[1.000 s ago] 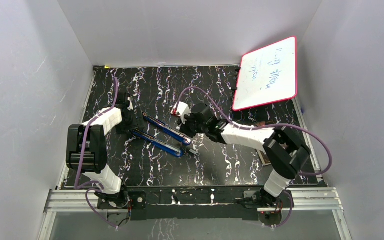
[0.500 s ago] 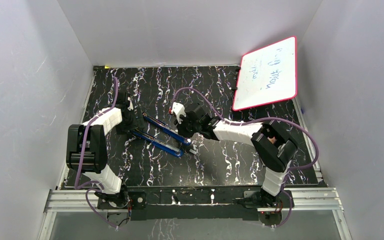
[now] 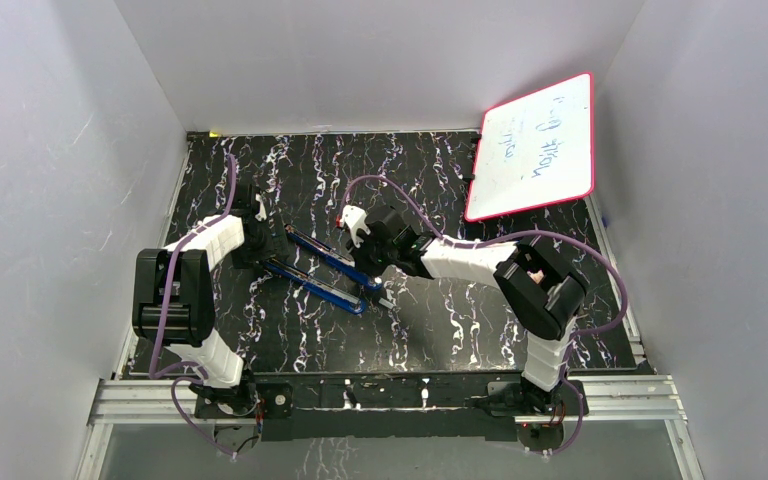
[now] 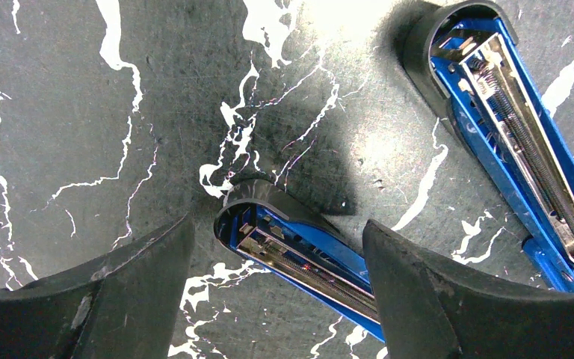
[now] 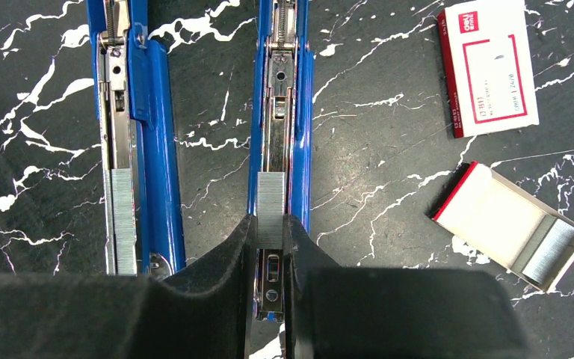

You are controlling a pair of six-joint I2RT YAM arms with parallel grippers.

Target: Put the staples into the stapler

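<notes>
Two blue staplers lie open side by side, their metal channels facing up. In the right wrist view the left stapler (image 5: 138,134) holds a grey strip of staples (image 5: 123,217) in its channel. My right gripper (image 5: 270,224) is shut on a short block of staples (image 5: 270,198), right over the front of the right stapler's (image 5: 299,112) channel. My left gripper (image 4: 276,224) is open, its fingers either side of the near stapler's (image 4: 299,250) rounded rear end without touching it. From above, the left gripper (image 3: 258,256) and right gripper (image 3: 372,268) sit at opposite ends of the staplers (image 3: 315,285).
A shut red-and-white staple box (image 5: 489,63) and its open tray (image 5: 493,217), with more staples (image 5: 549,250) in it, lie right of the staplers. A red-framed whiteboard (image 3: 535,145) leans at the back right. White walls close in the marbled black table (image 3: 440,330).
The right arm's elbow has swung left and its gripper has shifted slightly left over the stapler's front end. The left arm and both staplers have not moved.
</notes>
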